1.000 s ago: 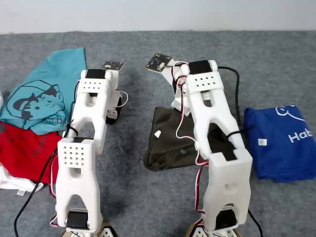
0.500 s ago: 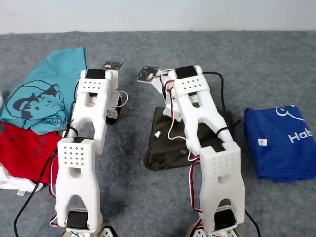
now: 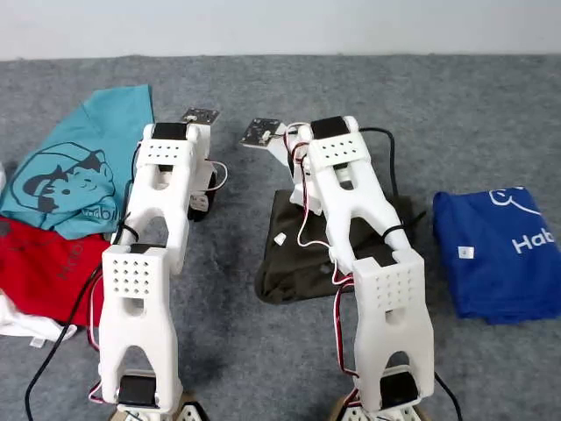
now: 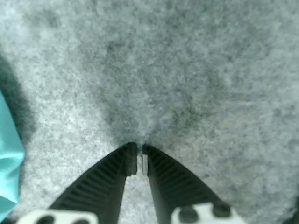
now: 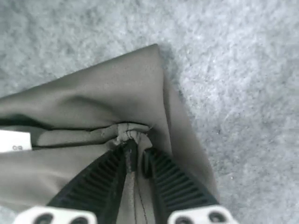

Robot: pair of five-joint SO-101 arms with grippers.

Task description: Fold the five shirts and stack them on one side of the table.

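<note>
While the right gripper (image 5: 135, 151) is clamped on a small bunched-up pinch of the olive shirt (image 5: 93, 107), close to one of that shirt's corners, its jaws are almost together with just the cloth between them. So the olive shirt sits right under and around that gripper, flat on the grey tabletop (image 3: 456, 114).

The shirt looks like a dark olive-brown rumpled rectangle, folded over itself, with soft creases running into the pinch and a small white tag (image 3: 280, 238) showing on top.

The left gripper (image 4: 138, 156) is left of the olive shirt, closed tip to tip over bare tabletop with nothing in it. The teal shirt (image 3: 79, 167), red shirt (image 3: 44, 263) and white shirt (image 3: 22, 326) are piled further out on that same side. A folded blue shirt (image 3: 500, 254) lies to the right of the olive one, not touching it.

Compared with a second ago, the right arm has swung over toward the left arm, and in the last half second it barely shifted. The left arm hasn't budged.
</note>
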